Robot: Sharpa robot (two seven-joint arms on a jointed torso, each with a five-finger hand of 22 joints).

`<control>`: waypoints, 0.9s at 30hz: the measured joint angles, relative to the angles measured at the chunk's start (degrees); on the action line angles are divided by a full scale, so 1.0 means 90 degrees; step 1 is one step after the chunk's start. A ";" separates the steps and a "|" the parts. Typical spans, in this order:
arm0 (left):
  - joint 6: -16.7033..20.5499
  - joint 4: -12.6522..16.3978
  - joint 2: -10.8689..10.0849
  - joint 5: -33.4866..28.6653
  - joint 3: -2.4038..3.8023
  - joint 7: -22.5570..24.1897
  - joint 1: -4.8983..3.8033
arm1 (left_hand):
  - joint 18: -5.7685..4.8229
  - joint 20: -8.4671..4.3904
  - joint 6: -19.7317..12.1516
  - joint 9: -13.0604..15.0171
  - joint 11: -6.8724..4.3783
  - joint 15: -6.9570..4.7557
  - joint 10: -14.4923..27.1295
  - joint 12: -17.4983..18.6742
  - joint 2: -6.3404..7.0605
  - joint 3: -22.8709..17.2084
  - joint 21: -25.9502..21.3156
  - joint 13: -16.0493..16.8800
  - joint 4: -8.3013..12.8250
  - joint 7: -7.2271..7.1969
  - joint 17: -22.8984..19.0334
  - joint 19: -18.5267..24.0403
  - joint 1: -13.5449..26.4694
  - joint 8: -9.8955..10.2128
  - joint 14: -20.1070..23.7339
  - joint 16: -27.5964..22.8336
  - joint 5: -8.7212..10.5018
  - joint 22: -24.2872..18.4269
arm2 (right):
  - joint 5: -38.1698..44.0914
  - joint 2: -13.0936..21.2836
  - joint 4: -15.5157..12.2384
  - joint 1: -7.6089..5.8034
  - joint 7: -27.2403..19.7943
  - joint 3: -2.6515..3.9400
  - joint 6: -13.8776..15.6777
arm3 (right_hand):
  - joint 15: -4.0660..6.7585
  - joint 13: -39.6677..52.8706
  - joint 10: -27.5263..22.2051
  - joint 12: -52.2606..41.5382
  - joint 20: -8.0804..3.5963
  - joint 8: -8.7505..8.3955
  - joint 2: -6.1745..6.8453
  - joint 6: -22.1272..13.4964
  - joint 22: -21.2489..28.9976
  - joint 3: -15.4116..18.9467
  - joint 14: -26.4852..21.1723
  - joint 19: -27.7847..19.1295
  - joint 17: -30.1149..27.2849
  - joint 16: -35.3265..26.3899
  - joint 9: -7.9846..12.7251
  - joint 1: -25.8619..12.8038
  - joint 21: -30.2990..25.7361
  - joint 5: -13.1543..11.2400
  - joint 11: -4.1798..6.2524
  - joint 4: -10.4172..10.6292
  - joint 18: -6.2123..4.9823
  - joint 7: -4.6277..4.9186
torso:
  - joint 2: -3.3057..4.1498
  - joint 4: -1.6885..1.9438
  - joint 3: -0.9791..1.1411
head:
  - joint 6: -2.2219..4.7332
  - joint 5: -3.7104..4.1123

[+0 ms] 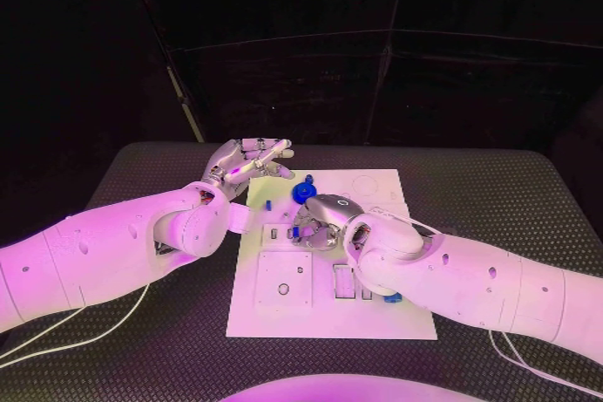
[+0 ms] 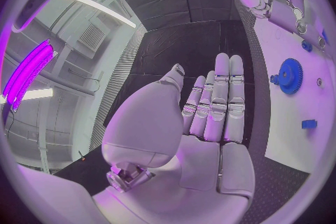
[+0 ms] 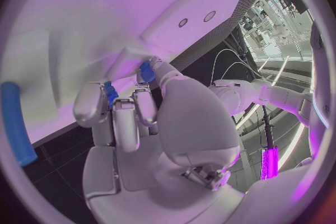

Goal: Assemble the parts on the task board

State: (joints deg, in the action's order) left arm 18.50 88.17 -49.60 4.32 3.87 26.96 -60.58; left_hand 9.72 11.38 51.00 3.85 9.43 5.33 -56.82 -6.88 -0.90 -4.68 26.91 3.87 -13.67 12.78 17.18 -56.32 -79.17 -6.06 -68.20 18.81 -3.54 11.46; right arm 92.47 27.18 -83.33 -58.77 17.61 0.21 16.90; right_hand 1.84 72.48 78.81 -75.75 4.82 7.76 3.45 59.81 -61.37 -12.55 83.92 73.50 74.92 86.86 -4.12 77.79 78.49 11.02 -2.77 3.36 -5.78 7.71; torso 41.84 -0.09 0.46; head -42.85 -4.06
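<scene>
R robot hand (image 1: 317,221) pinching small blue plastic part (image 3: 110,94), fingertips down over white task board (image 1: 377,319) centre.
L robot hand (image 1: 245,164) spread, holds nothing, off board's far-left corner; R nearer.

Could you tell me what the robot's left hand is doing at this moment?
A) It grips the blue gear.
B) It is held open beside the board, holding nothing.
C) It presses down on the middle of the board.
B: the left hand has straight, empty fingers, with the blue gear lying apart on the white board.
</scene>
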 measured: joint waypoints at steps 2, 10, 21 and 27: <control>-0.0001 0.0000 0.0000 0.0000 0.0000 -0.0001 0.0000 | 0.0000 0.0000 0.0000 0.0000 0.0000 0.0000 0.0000 0.0000 0.0000 0.0000 0.0000 0.0000 0.0000 0.0000 0.0000 0.0000 0.0000 0.0000 0.0000 0.0000 0.0000 0.0000 | 0.0015 0.0001 0.0000 0.0000 0.0000 0.0000 -0.0004 | -0.0019 0.0000 0.0000 0.0000 0.0000 0.0000 0.0000 -0.0002 0.0000 0.0000 0.0019 0.0000 0.0000 0.0000 0.0008 0.0000 0.0000 0.0000 0.0000 0.0000 0.0000 -0.0002 | 0.0000 0.0000 0.0000 | -0.0005 0.0002; -0.0002 -0.0002 -0.0002 0.0000 0.0000 -0.0004 0.0000 | 0.0000 0.0000 0.0000 0.0000 0.0000 0.0000 0.0000 0.0000 0.0000 0.0000 0.0000 0.0000 0.0000 0.0000 -0.0001 0.0000 0.0000 0.0000 0.0000 0.0000 0.0000 0.0000 | 0.0070 0.0003 -0.0001 -0.0001 0.0008 0.0001 -0.0017 | -0.0026 -0.0031 -0.0023 0.0042 0.0023 -0.0037 0.0025 -0.0026 0.0013 -0.0004 0.0022 -0.0023 -0.0001 -0.0023 0.0027 -0.0025 0.0000 0.0000 -0.0023 -0.0004 0.0000 0.0018 | 0.0001 0.0002 -0.0001 | -0.0010 0.0004; -0.0003 -0.0006 -0.0003 0.0000 0.0000 -0.0007 0.0000 | 0.0000 0.0000 0.0000 0.0000 0.0000 0.0000 0.0000 0.0000 0.0000 0.0000 0.0000 0.0000 0.0000 0.0000 -0.0001 0.0000 0.0000 0.0000 0.0000 0.0000 0.0000 0.0000 | 0.0100 0.0000 0.0003 -0.0001 0.0031 0.0001 -0.0019 | -0.0047 -0.0064 -0.0069 0.0072 0.0046 -0.0082 0.0100 -0.0135 0.0047 0.0025 0.0002 -0.0046 -0.0001 -0.0023 0.0020 -0.0100 -0.0025 0.0000 -0.0069 0.0026 0.0000 0.0047 | 0.0002 0.0002 -0.0002 | -0.0020 0.0003; -0.0006 -0.0011 -0.0002 0.0000 0.0000 -0.0010 0.0000 | 0.0000 0.0000 0.0000 0.0000 0.0000 0.0000 0.0000 0.0000 0.0000 0.0000 0.0000 0.0000 0.0000 0.0000 -0.0001 0.0000 0.0000 0.0000 0.0000 0.0000 0.0000 0.0000 | 0.0108 -0.0008 0.0007 -0.0001 0.0043 0.0001 -0.0012 | -0.0092 -0.0122 -0.0136 0.0116 0.0068 -0.0129 0.0183 -0.0242 0.0095 0.0075 0.0002 -0.0067 -0.0001 -0.0051 0.0023 -0.0184 -0.0063 -0.0060 -0.0090 0.0076 0.0000 0.0098 | 0.0002 0.0005 -0.0002 | -0.0025 0.0005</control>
State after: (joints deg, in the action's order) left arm 18.44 88.07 -49.62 4.32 3.87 26.87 -60.58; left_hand 9.72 11.38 51.00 3.85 9.43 5.33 -56.82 -6.88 -0.90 -4.68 26.92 3.87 -13.67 12.78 17.17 -56.32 -79.16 -6.06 -68.20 18.81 -3.54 11.45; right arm 93.44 27.11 -83.26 -58.78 17.99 0.22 16.80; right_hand 1.01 71.38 77.58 -74.71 5.43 6.60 5.11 57.64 -60.52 -11.87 83.94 72.89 74.91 86.40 -3.92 76.14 77.92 10.48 -3.57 4.05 -5.78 8.59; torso 41.85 -0.04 0.44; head -43.07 -4.02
